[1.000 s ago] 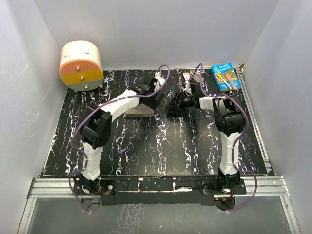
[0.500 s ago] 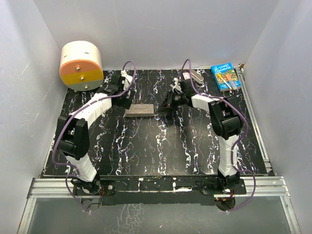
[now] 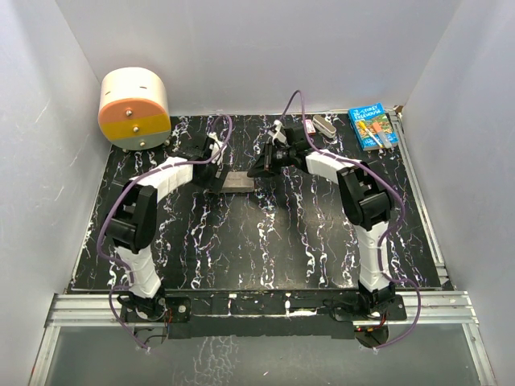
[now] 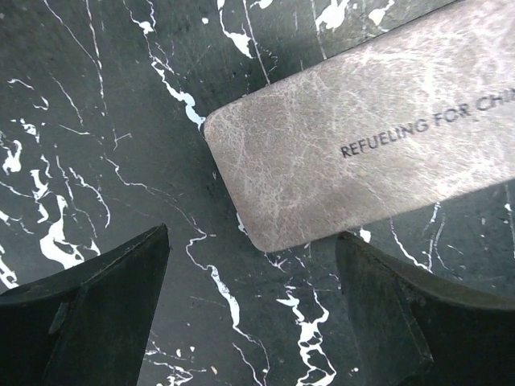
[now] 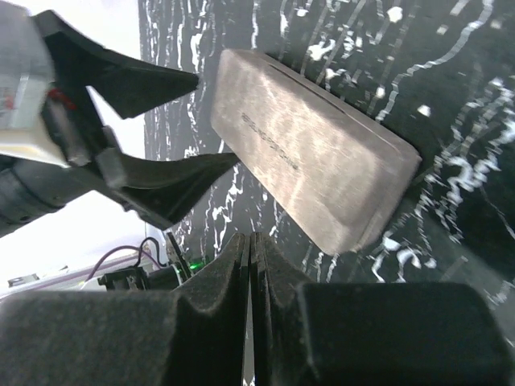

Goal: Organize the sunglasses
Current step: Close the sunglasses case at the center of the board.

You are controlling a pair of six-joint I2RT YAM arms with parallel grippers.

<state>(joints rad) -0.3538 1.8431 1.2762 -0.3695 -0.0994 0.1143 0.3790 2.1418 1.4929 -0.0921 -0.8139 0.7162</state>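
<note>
The grey-brown case point(image 3: 233, 182) lies closed on the black marbled table point(image 3: 265, 241). The sunglasses are hidden from every view. My left gripper point(image 3: 212, 173) hovers open at the case's left end. In the left wrist view the rounded corner of the case point(image 4: 362, 153) lies just beyond that gripper point(image 4: 253, 314), apart from both fingers. My right gripper point(image 3: 259, 167) is at the case's right end, shut with nothing between its fingers. In the right wrist view the case point(image 5: 314, 173) lies ahead of my shut right gripper point(image 5: 251, 241), with the open left gripper point(image 5: 205, 121) behind it.
A round cream and orange container point(image 3: 134, 108) stands at the back left corner. A blue book point(image 3: 372, 127) and a small silver object point(image 3: 326, 125) lie at the back right. White walls enclose the table on three sides.
My right gripper has shut and moved left to the case's right end. My left arm swung away to the left, then came back down to the case's left end, still open.
</note>
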